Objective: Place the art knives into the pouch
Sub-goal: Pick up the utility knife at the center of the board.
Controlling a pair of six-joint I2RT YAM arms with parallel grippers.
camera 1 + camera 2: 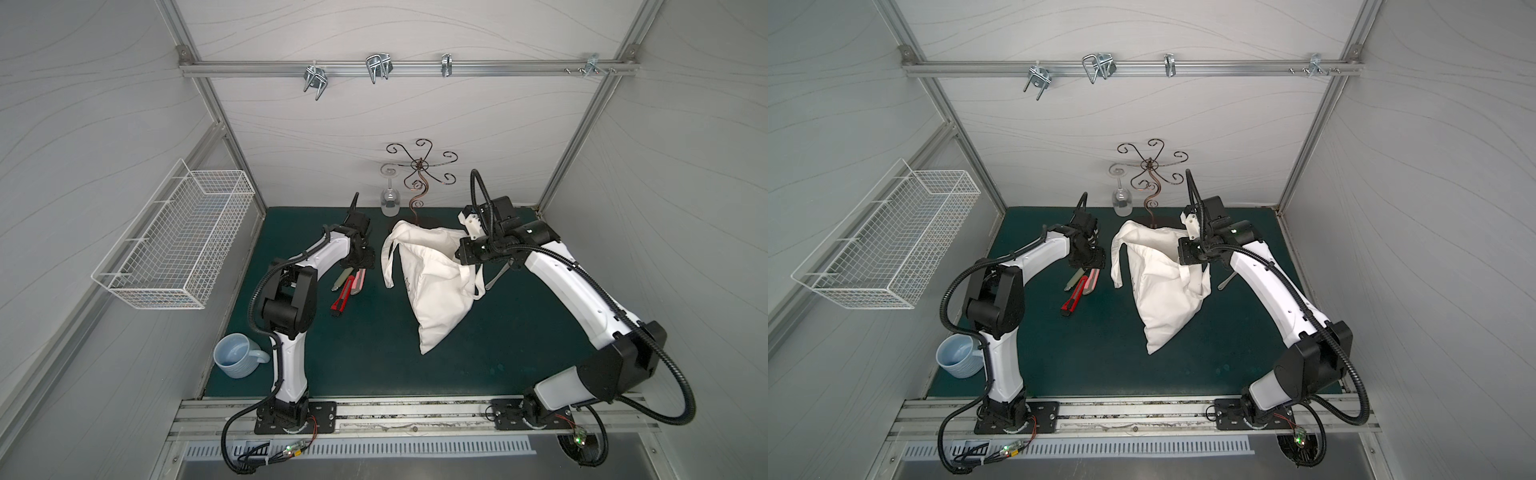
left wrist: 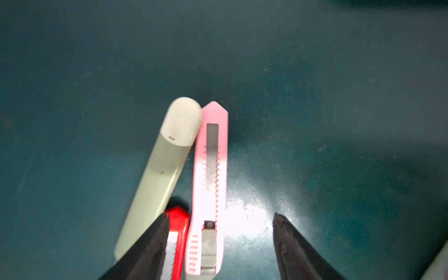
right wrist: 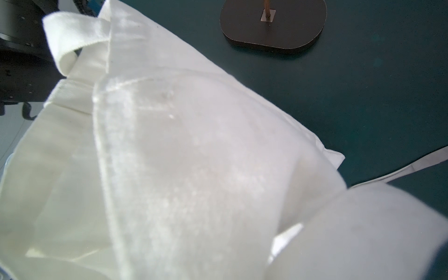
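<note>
Three art knives lie side by side on the green mat: a pink one (image 2: pixel 209 181), a red one (image 2: pixel 178 223) and a pale grey-green one (image 2: pixel 160 174). In both top views they sit just under my left gripper (image 1: pixel 360 262). The left gripper (image 2: pixel 221 215) is open and low over them. The pink knife lies between its jaws, nearer the finger (image 2: pixel 155 242) that overlaps the red knife. The off-white pouch (image 1: pixel 432 282) lies mid-mat. Its upper edge is lifted by my right gripper (image 1: pixel 459 253), which is shut on the cloth. Cloth (image 3: pixel 181 157) hides those jaws in the right wrist view.
A white wire basket (image 1: pixel 174 241) hangs on the left wall. A pale blue mug (image 1: pixel 237 349) stands at the mat's front left corner. A curly metal glass rack (image 1: pixel 419 183) holding a wine glass (image 1: pixel 390 199) stands behind the pouch, with its dark base (image 3: pixel 274 24) close to the cloth.
</note>
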